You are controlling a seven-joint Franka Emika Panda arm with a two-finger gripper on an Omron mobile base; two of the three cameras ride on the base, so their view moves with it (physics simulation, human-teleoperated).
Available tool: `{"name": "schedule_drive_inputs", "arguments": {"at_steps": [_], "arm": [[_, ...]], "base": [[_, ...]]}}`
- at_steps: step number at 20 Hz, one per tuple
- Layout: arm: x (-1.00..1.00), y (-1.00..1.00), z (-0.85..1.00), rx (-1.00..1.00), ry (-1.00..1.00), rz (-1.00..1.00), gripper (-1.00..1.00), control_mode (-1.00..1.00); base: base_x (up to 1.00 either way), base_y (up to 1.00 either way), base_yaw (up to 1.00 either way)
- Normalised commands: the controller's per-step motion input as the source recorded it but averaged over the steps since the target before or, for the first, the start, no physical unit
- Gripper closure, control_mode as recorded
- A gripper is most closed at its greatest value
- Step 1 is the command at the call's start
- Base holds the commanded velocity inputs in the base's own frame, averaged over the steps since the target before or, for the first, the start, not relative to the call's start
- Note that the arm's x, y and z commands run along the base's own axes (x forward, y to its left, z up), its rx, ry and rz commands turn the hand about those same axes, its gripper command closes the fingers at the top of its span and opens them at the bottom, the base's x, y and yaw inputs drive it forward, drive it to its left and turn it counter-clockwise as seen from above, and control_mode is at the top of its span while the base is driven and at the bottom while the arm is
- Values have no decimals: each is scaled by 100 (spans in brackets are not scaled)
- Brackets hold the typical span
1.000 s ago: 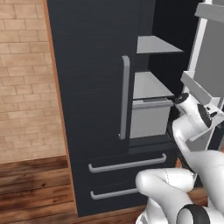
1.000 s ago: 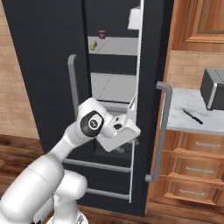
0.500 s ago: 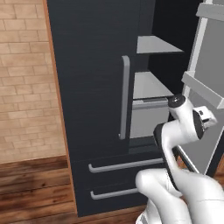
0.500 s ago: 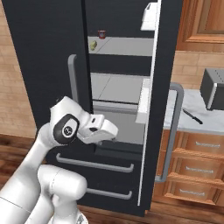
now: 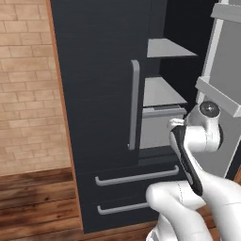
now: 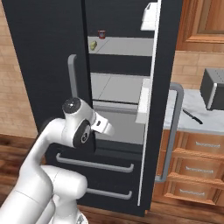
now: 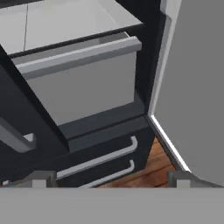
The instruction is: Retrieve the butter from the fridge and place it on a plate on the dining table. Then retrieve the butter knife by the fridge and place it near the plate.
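Standing ajar, the fridge (image 6: pixel 48 52) door edge (image 6: pixel 151 109) leaves room.

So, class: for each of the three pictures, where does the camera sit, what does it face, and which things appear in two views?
Left base view: behind the arm's left, facing the fridge; white arm lower right.
Right base view: behind its right, facing the fridge's open door, butter, butter knife.
Hand view: low, open gripper facing grey bin.
Shared: bin, drawer handles.

The fridge (image 6: pixel 48 52) right door (image 6: pixel 164 109) has swung wider open, and the arm (image 6: pixel 78 129) has pulled back left, away from it.
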Motion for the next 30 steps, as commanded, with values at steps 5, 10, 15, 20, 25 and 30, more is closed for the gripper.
{"name": "schedule_drive_inputs", "arguments": {"at_steps": [5,10,15,20,25,30], "arm": [[14,52,18,21,-17,9,-100,-100],[-4,48,59,-1,2,5,-100,-100],[12,70,38,-4,20,-1,-100,-100],[0,51,33,-19,15,6,-100,-100],[6,6,-3,-7,-6,12,-100,-100],[25,9,15,0,-11,18,-100,-100]], "base": [[0,0,0],[0,0,0],[0,0,0],[0,0,0],[0,0,0],[0,0,0]]}}
